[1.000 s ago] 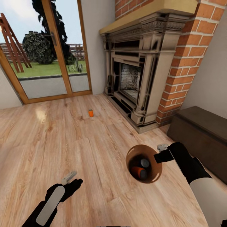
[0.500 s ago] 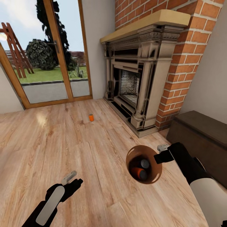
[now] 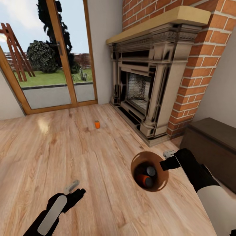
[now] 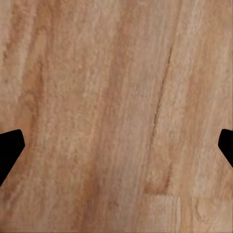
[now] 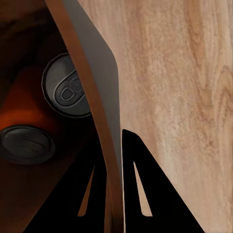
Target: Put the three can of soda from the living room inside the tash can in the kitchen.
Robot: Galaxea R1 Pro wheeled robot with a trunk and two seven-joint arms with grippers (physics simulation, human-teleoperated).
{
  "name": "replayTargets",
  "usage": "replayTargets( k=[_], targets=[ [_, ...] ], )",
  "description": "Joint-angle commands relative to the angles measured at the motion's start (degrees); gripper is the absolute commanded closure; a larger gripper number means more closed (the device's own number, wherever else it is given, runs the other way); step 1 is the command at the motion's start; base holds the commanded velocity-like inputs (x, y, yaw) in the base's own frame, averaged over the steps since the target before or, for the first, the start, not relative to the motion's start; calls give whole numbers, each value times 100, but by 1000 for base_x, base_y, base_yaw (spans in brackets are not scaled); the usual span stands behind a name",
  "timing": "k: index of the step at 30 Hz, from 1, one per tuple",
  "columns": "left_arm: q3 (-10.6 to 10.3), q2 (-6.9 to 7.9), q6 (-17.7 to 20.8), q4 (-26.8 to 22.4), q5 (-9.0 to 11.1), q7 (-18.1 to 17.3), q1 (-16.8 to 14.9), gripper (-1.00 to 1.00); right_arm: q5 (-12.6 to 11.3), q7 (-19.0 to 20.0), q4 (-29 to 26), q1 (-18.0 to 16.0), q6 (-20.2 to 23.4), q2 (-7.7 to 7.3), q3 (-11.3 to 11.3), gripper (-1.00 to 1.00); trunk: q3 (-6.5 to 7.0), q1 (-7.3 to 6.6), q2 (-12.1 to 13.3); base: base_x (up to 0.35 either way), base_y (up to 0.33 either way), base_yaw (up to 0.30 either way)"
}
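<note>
Head view shows the right claw (image 3: 168, 159) clamped on the rim of the trash can (image 3: 160, 183), which hangs above the wood plank floor (image 3: 108, 154) with its brown inside turned toward the camera. Two orange soda cans lie inside it, grey tops showing; the right wrist view has the same pair, one can (image 5: 67, 92) close behind the bucket wall (image 5: 99, 121), which passes between that claw's two fingers. The third soda can (image 3: 97, 124) stands upright on the floor well ahead of the robot, between the glass patio doors (image 3: 55, 75) and the brick fireplace (image 3: 147, 91), its long axis vertical. It lies forward of both arms, a little left of centre. The left claw (image 3: 72, 189) hangs low over bare floor, empty, and the left wrist view puts its finger tips (image 4: 9, 145) at opposite edges of the picture, so it is spread wide. That free left arm looks the natural one for the pickup, though the can seems well out of reach, so the base would likely have to roll nearer first.
</note>
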Motion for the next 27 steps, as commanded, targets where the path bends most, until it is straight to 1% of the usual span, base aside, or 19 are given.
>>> replayTargets(
  k=[1,5,10,14,15,16,18,19,22,25,26,27],
  targets=[
    [0,0,0,29,0,-3,0,-100,-145,30,-2,-3,32,1,-2,100,1,-1,0,284,233,0],
    [0,-5,1,72,0,-7,0,-100,-152,30,45,-11,32,5,4,100,1,-1,0,286,234,0],
    [0,-10,1,97,-1,-8,0,-100,-164,48,16,-20,32,-15,-47,100,1,-1,0,286,234,0],
    [0,-16,1,122,-1,-8,0,-100,-170,59,161,-42,32,-23,-32,100,1,-1,0,286,234,0],
    [0,-17,1,126,-1,-9,0,-100,-171,58,383,-57,32,-16,-26,100,1,-1,0,286,234,0],
    [0,-17,1,128,-1,-9,0,-100,-168,58,767,-111,32,-6,-24,100,1,-1,0,286,234,0],
    [0,-18,-1,133,-1,-9,0,-100,-161,57,1358,-319,32,8,-19,100,1,-1,0,286,233,0],
    [0,-17,0,134,-1,-9,0,-100,-159,57,1540,-405,32,12,-19,100,1,-1,0,286,232,0],
    [0,-13,-2,139,-1,-9,0,-100,-168,58,1826,-550,32,8,-42,100,1,-1,0,286,228,0],
    [0,-15,-3,140,-1,-9,0,-100,-188,57,1982,-643,32,-3,-91,100,1,-1,0,287,225,0],
    [0,-17,-6,139,-1,-9,0,-100,-193,46,2188,-693,32,9,-339,100,1,-1,0,287,223,0],
    [0,-15,-7,139,1,-9,0,-100,-192,32,2289,-724,32,12,-516,100,1,-1,0,286,221,0]
  ],
)
